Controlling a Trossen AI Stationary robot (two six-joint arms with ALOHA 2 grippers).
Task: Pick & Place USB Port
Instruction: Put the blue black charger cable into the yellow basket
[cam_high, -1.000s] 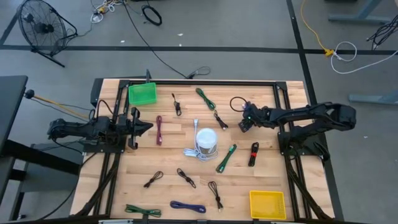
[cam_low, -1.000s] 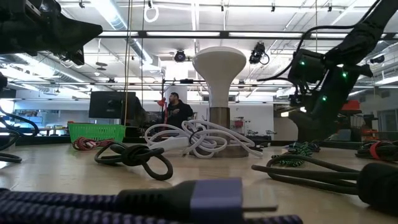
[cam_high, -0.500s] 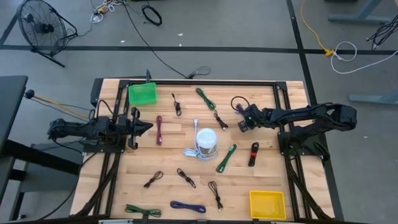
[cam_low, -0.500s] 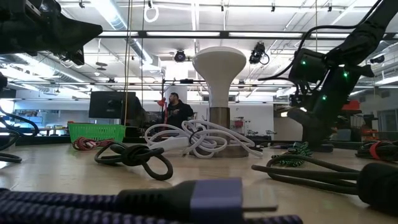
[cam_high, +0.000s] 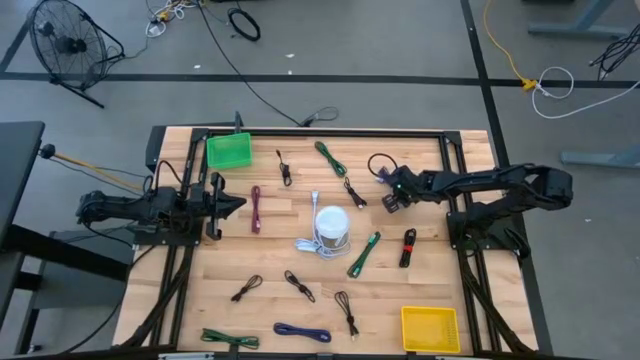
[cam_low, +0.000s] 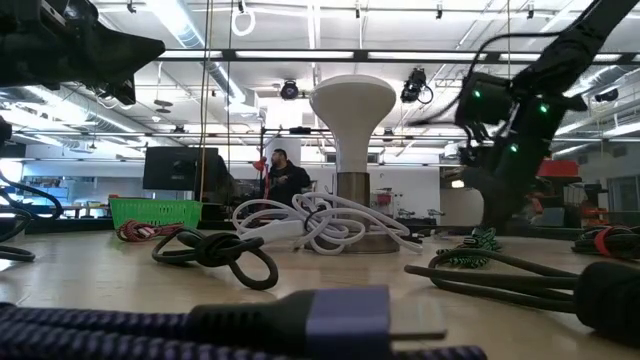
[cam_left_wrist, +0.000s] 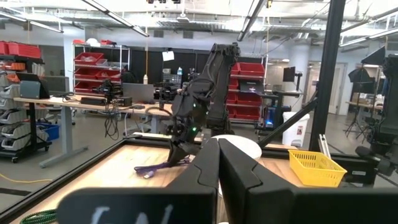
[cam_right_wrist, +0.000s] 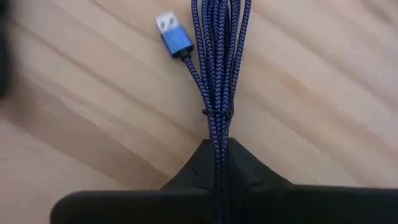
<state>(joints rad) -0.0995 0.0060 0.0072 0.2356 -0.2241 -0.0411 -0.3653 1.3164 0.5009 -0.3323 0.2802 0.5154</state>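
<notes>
The right gripper (cam_high: 390, 200) sits over the far right part of the worktop (cam_high: 280, 260), and its fingers (cam_right_wrist: 214, 165) are pinched on a bundled blue braided USB cable (cam_right_wrist: 219, 68); the right wrist view shows the strands gathered between the dark tips, with the blue plug (cam_right_wrist: 172, 35) hanging free over the wood. Gripping the bundle at its bound middle rather than at the plug looks like a deliberate choice: it keeps the loops together so nothing trails or snags on the neighbouring cables. In the left wrist view the cable (cam_left_wrist: 155, 169) droops from the far arm with its end close to the wood, though I cannot tell whether it touches, so the lift seems only partly made. The likely destination is one of the two bins, the yellow bin (cam_high: 430, 328) at the near right corner or the green bin (cam_high: 229, 150) at the far left; which one is meant cannot be read from here. Other cables lie scattered across the worktop around the white lamp-like stand (cam_high: 332, 226) in the middle, spaced apart, presumably so each can be taken alone. The left gripper (cam_high: 232, 205) waits at the left side of the worktop, its fingers (cam_left_wrist: 205, 174) pressed together, held clear so it does not cross the working arm's path.
</notes>
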